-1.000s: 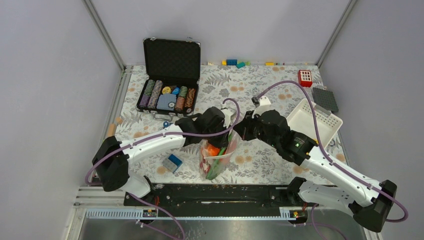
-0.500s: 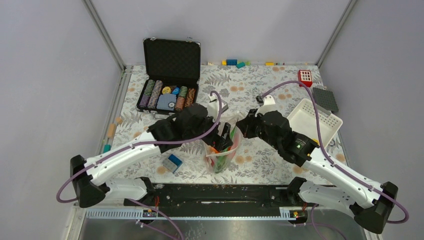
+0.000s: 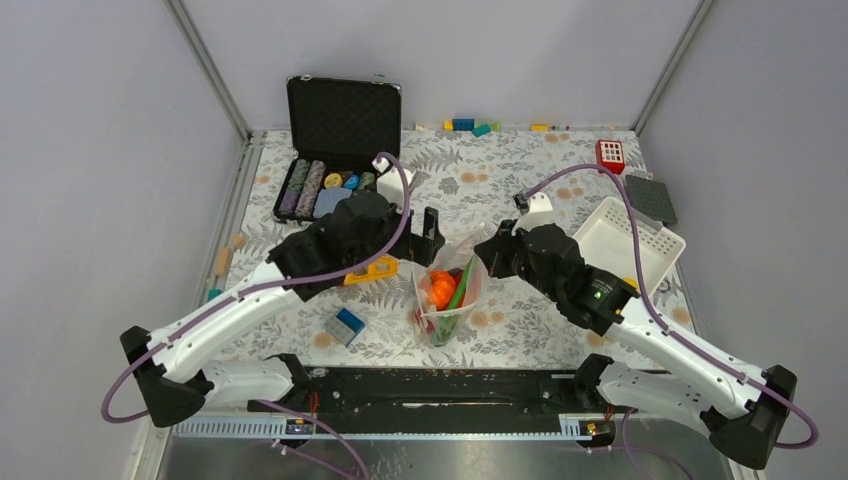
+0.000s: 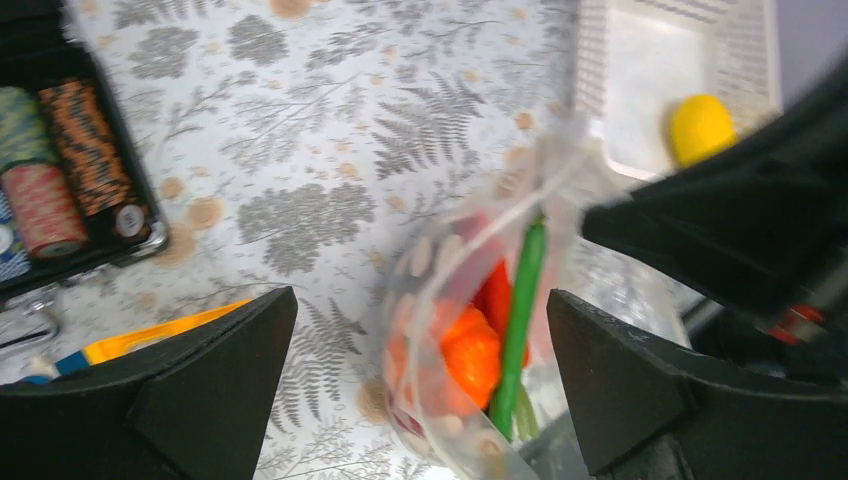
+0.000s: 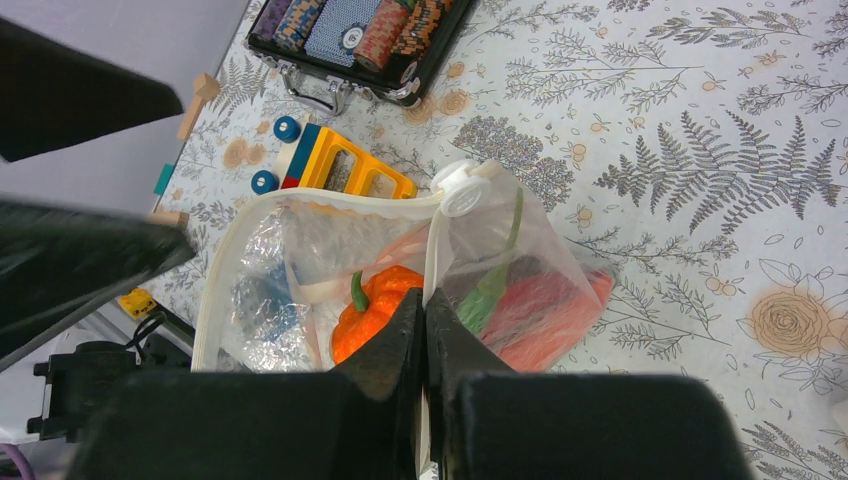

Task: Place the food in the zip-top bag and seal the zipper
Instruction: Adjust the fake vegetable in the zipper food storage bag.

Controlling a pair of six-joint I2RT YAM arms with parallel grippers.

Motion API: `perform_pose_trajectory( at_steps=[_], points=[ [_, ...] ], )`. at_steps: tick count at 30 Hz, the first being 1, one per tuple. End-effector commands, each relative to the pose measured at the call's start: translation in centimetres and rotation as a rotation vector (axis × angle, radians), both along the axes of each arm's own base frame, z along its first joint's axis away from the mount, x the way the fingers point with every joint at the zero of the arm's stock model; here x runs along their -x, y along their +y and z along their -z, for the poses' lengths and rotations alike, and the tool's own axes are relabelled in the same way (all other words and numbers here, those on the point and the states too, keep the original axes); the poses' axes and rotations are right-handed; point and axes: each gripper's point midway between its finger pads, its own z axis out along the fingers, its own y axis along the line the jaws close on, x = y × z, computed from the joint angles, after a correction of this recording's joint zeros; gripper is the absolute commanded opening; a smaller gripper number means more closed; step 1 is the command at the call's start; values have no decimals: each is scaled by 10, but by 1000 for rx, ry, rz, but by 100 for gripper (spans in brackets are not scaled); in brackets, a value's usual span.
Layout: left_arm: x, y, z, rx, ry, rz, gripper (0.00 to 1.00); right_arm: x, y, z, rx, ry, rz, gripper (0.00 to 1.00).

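The zip-top bag (image 3: 447, 292) stands mouth-up at the table's middle, holding an orange pumpkin (image 5: 375, 305), a green pod (image 4: 522, 295) and red pieces (image 5: 545, 310). My right gripper (image 5: 425, 305) is shut on the bag's rim, where the pale zipper (image 5: 330, 200) strip runs, and keeps the mouth up. A white slider (image 5: 462, 188) sits on that strip. My left gripper (image 4: 420, 390) hangs open above the bag, fingers wide on either side, touching nothing. A yellow piece (image 4: 700, 125) of food lies in the white basket (image 4: 610, 60).
An open poker chip case (image 3: 335, 190) stands at the back left. An orange-yellow toy (image 3: 372, 270) and a blue block (image 3: 348, 325) lie left of the bag. A red item (image 3: 610, 155) and grey plate (image 3: 650, 198) are at the far right.
My left gripper opened and drew back up and to the left, out of the bag's mouth. The bag stays hanging from my right gripper, shifted slightly right.
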Motion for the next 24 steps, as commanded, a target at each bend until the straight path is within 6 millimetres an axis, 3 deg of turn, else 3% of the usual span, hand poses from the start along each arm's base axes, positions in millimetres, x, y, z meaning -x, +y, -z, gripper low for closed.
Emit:
perform_pose_trajectory(
  at_steps=[1, 6, 11, 12, 17, 20, 24],
  points=[
    [-26, 13, 18, -75, 23, -125, 99, -4, 1, -19, -45, -51, 6, 0],
    [-27, 15, 65, -162, 112, -131, 99, -4, 6, -18, -50, -41, -9, 0],
    [-31, 13, 90, -192, 173, -127, 94, -2, 8, -18, -60, -36, -21, 0],
    [-32, 12, 93, -199, 180, -127, 89, -2, 8, -18, -62, -37, -21, 0],
    [-35, 11, 99, -215, 193, -134, 43, 0, 2, -20, -67, -50, -10, 0],
    [-35, 11, 96, -205, 188, -143, 1, 3, -1, -22, -72, -59, -8, 0],
    [-37, 18, 83, -172, 150, -172, 0, 3, -7, -21, -64, -70, 5, 0]
  ],
)
